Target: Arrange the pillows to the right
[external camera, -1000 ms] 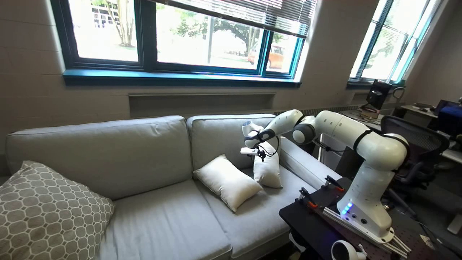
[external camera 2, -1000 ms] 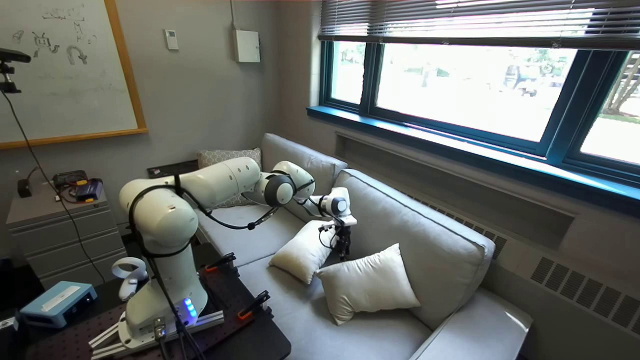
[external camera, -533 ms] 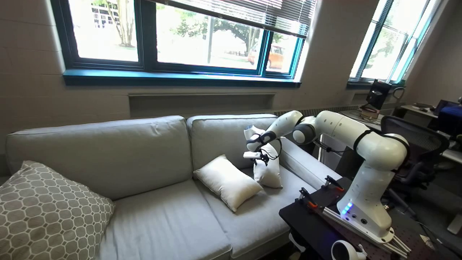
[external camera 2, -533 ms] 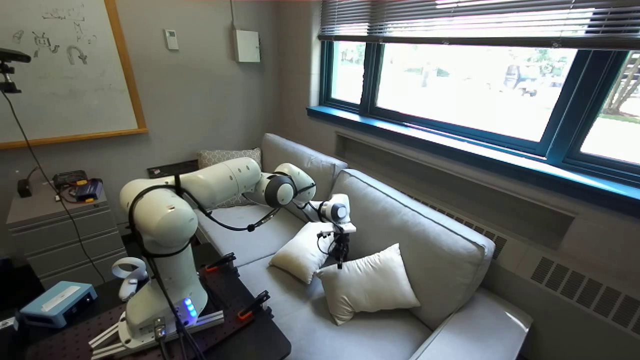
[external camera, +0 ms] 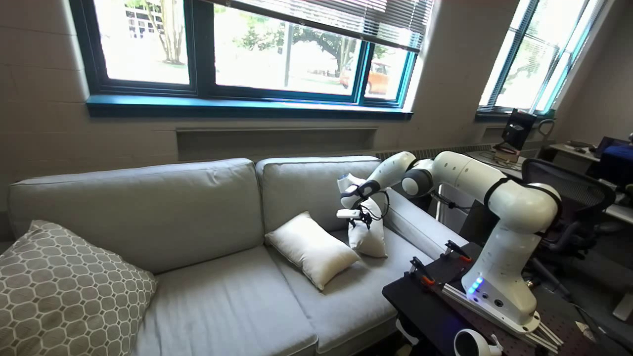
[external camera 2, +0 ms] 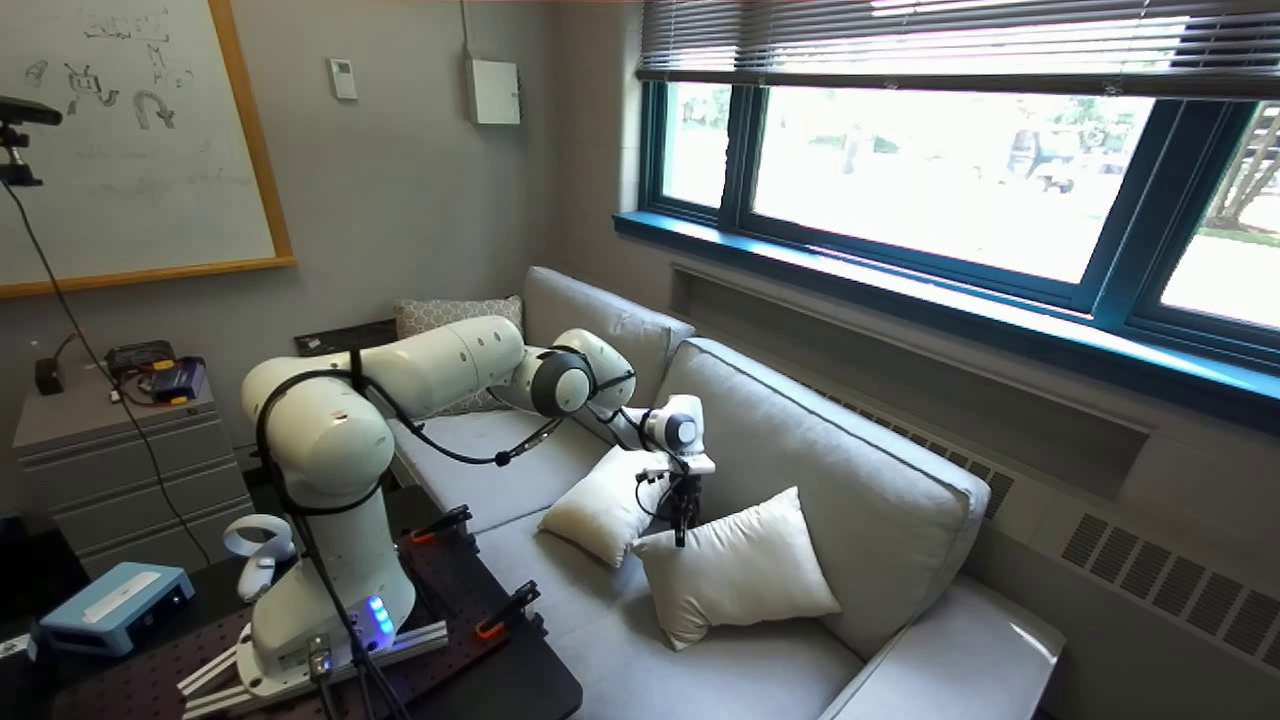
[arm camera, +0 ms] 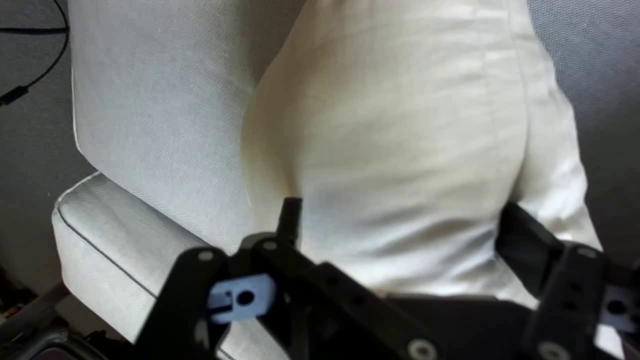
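In an exterior view, you have your arm (external camera: 460,170) reaching from the dark table (external camera: 410,301) over the sofa (external camera: 222,291). Your gripper (external camera: 360,225) is in front of the first cream pillow (external camera: 370,243), which stands at a tilt near the armrest (external camera: 420,221). The second cream pillow (external camera: 314,252) lies just beside it, farther from that armrest; whether the two touch, you cannot tell. At the sofa's opposite end sits the grey patterned pillow (external camera: 74,291).

In an exterior view, your gripper points down, its tips overlapping the top edge of the first cream pillow, whose upper corner rises in front of the backrest (external camera 2: 820,455). Part of the second cream pillow is hidden behind the gripper. Off to the side you see a whiteboard (external camera 2: 130,150), a drawer cabinet (external camera 2: 100,470) and, near the arm's base, a blue box (external camera 2: 115,605).

In the wrist view, your fingers (arm camera: 289,220) stand wide apart, with the first cream pillow's bulging middle between them and each tip beside a crease in the cloth. Whether they press on it, you cannot tell.
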